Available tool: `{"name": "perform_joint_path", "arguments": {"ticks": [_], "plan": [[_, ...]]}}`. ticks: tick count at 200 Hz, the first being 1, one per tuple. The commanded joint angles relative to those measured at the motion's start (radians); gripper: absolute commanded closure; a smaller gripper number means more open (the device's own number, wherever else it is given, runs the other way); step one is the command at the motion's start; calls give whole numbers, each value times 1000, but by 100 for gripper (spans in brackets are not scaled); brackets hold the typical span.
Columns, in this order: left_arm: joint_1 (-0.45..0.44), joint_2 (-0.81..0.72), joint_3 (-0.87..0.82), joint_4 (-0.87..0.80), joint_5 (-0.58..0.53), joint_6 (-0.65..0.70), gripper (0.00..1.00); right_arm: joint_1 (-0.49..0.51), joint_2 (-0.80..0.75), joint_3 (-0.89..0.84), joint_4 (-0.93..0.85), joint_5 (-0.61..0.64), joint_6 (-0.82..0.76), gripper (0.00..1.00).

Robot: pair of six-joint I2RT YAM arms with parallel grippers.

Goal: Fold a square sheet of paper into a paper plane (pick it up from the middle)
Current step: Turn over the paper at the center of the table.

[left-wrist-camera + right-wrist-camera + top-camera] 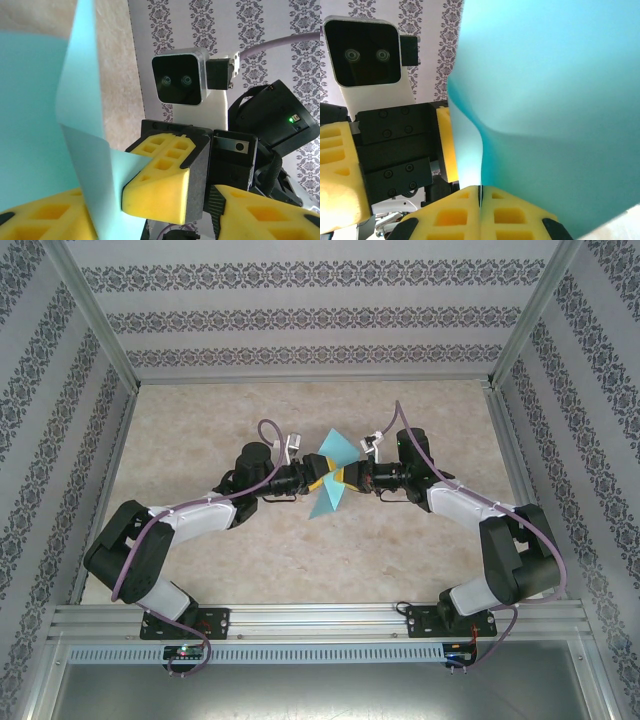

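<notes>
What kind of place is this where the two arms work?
Probably a laboratory robot test cell: a metal frame boxes in the table, wallpaper panels serve as walls, and a left arm and a right arm, bolted at the near edge, meet at the paper.

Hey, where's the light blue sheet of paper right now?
In the top view the sheet of paper is over the middle of the table, pinched in the right arm's fingers, with the left arm's fingers open beside it.
</notes>
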Motion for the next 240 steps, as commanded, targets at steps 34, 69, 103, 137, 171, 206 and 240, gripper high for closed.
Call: {"name": "perform_joint_path", "arguments": {"ticks": [34, 69, 103, 137, 171, 206, 240], "plan": [[-10, -9, 33, -67, 31, 58, 54, -4, 7, -10, 16, 3, 1, 99], [-10, -2, 40, -91, 35, 72, 63, -4, 10, -2, 14, 4, 2, 98], [-10, 4, 46, -105, 38, 84, 72, -3, 10, 1, 13, 3, 2, 98], [-10, 11, 48, -111, 44, 84, 79, -5, 10, -1, 11, 4, -1, 96], [-10, 9, 47, -125, 43, 92, 86, -5, 3, -4, 11, 7, -1, 94], [-10, 2, 50, -154, 40, 111, 87, -11, -10, -9, 6, 6, -4, 90], [-10, 3, 51, -147, 23, 106, 89, -42, -42, -42, -18, 19, -18, 75]]}}
